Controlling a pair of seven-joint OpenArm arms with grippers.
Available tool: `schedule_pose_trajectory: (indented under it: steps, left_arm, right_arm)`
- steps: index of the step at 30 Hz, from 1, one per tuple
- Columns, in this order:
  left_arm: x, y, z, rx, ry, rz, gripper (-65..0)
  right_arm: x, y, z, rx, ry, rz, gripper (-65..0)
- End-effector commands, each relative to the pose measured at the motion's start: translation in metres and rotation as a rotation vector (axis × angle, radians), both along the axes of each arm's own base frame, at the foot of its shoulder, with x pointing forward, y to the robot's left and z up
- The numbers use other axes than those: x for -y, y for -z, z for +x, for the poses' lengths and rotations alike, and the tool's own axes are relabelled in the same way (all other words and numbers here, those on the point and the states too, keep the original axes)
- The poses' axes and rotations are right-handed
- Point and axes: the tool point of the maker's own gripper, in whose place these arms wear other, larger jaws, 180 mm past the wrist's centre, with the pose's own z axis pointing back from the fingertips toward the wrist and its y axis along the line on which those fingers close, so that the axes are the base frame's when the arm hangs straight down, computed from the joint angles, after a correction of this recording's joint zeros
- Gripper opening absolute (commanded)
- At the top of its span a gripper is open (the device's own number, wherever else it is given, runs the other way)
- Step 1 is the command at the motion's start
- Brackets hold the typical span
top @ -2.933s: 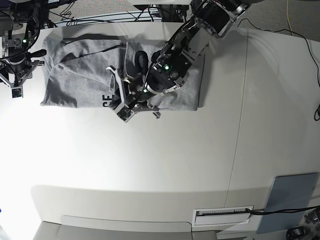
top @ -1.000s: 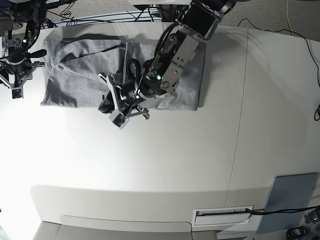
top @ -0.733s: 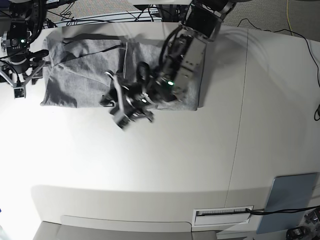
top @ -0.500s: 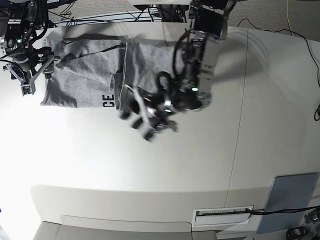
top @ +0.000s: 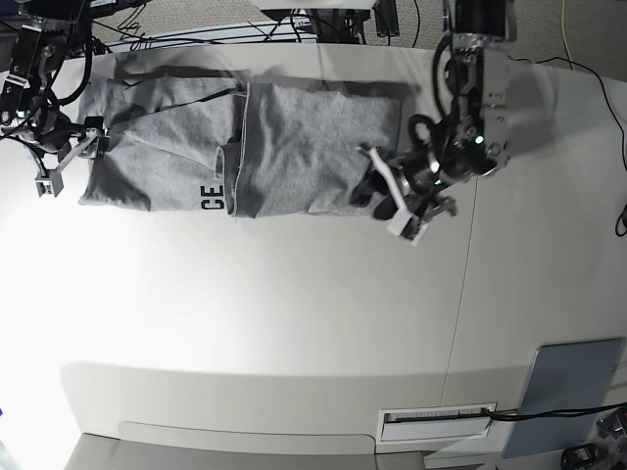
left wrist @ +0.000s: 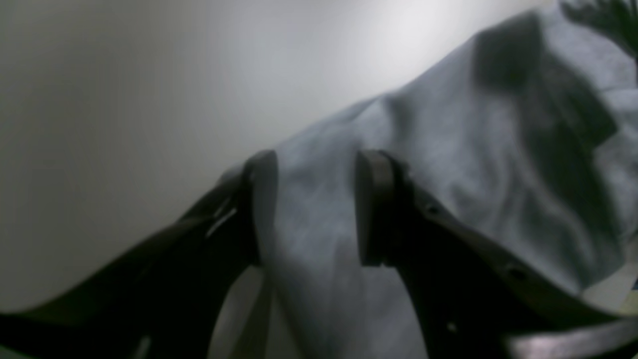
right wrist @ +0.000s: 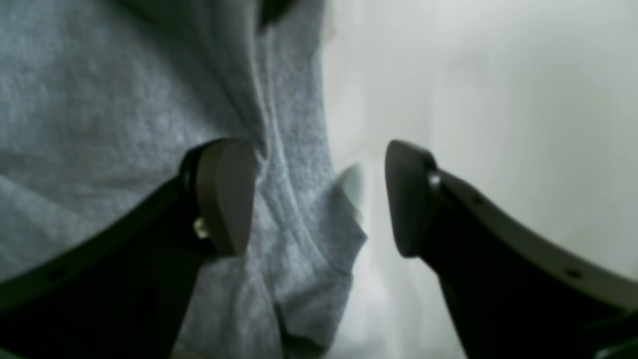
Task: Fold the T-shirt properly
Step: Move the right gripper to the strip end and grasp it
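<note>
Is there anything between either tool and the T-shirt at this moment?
Nothing visible. The left tool stands open above the T-shirt with no cloth between its fingers yet, and the right tool is open over the shirt's edge, one finger above the cloth.

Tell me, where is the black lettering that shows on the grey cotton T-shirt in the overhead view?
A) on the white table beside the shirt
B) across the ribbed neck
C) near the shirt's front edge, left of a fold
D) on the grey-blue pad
C: in the base view the black lettering sits at the lower edge of the grey cotton T-shirt, just left of a vertical fold, reading roughly "CE".
</note>
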Motion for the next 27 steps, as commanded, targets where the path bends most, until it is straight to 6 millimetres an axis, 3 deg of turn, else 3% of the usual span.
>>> schedule_pose_trajectory:
  steps: [1,5,8,11,22,24,27]
  left_arm:
    - [0.0,-0.013,0.005,0.05,-0.006,-0.032,-38.1]
    - [-0.007,-0.005,-0.004,0.032,-0.014,-0.022,-38.1]
    - [-0.007,-0.003,-0.007,0.03,-0.016,-0.029,-38.1]
    - [-0.006,-0.004,-0.007,0.031,-0.016,-0.03,-38.1]
    - [-0.006,-0.004,-0.007,0.033,-0.017,-0.03,-38.1]
    - [-0.006,-0.004,-0.007,0.033,-0.017,-0.03,-38.1]
    - [-0.006,-0.004,-0.007,0.033,-0.017,-0.03,-38.1]
  right_arm:
    - [0.006,-0.008,0.01,0.028,-0.007,-0.001,-24.9]
    - [0.008,0.008,0.005,-0.023,0.014,0.046,-24.9]
    - [-0.007,0.014,-0.001,-0.054,-0.036,0.126,-24.9]
    - [-0.022,0.014,-0.005,-0.077,-0.062,0.206,-24.9]
    - [-0.039,0.01,-0.004,-0.068,-0.07,0.307,-25.1]
    - [-0.039,0.01,-0.004,-0.066,-0.069,0.307,-27.6]
    - [-0.041,0.01,-0.002,-0.054,-0.067,0.311,-37.1]
